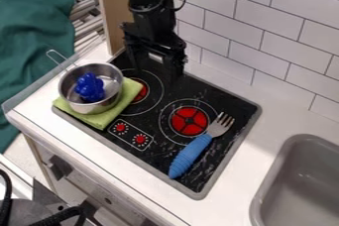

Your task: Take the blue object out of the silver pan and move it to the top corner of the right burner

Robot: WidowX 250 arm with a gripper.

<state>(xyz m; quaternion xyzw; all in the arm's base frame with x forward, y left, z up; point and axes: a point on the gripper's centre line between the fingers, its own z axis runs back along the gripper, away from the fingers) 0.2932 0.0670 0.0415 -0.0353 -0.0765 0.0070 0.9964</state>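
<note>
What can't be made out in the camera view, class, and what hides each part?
Camera view:
- Floor of the pan beneath the blue object: hidden by that object.
- Middle of the green cloth: hidden by the pan.
- Left burner's outer left edge: covered by cloth and pan.
- Sink's right side: cut off by the right edge.

Bright — fairly even light | shadows soft | pan (112, 82) glints (mildly)

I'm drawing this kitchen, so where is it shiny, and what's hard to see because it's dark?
In the camera view, the silver pan has bright, shiny patches inside; the white counter looks bright; the black jaws partly blend into the dark stovetop, whose pale specks might be glints or scratches, I can't tell.
</note>
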